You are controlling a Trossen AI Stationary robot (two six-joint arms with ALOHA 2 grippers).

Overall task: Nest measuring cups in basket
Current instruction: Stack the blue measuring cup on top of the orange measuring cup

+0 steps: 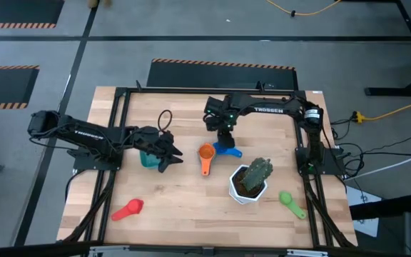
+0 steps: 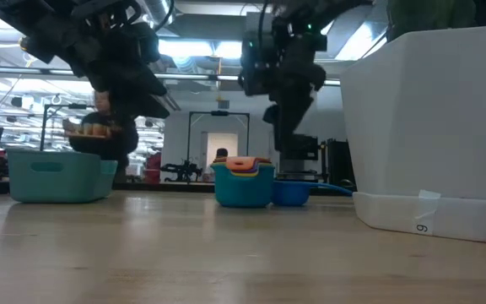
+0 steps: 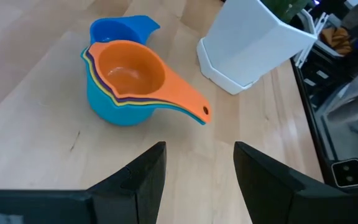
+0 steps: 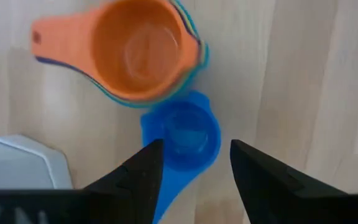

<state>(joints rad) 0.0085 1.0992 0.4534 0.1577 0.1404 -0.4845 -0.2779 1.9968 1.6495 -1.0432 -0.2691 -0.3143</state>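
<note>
Starting nearest the front edge of the table (image 1: 191, 221), a red measuring cup (image 1: 128, 209) lies at the left and a green measuring cup (image 1: 291, 203) at the right, well apart. Between them, a little farther back, stands a white hexagonal pot (image 1: 247, 187) with a green plant (image 1: 259, 171). Farther in, near the table's middle, a nested stack of measuring cups (image 3: 129, 81) sits upright with an orange cup (image 4: 138, 50) on top, its handle pointing toward the front. A blue measuring cup (image 4: 182, 137) touches the stack on its right. The right gripper (image 1: 223, 135) hovers just above that blue cup, fingers (image 4: 138, 177) spread and empty. The left gripper (image 1: 170, 152) hangs left of the stack, fingers (image 3: 145, 180) apart, holding nothing. The teal basket (image 2: 57, 176) sits under the left arm.
</note>
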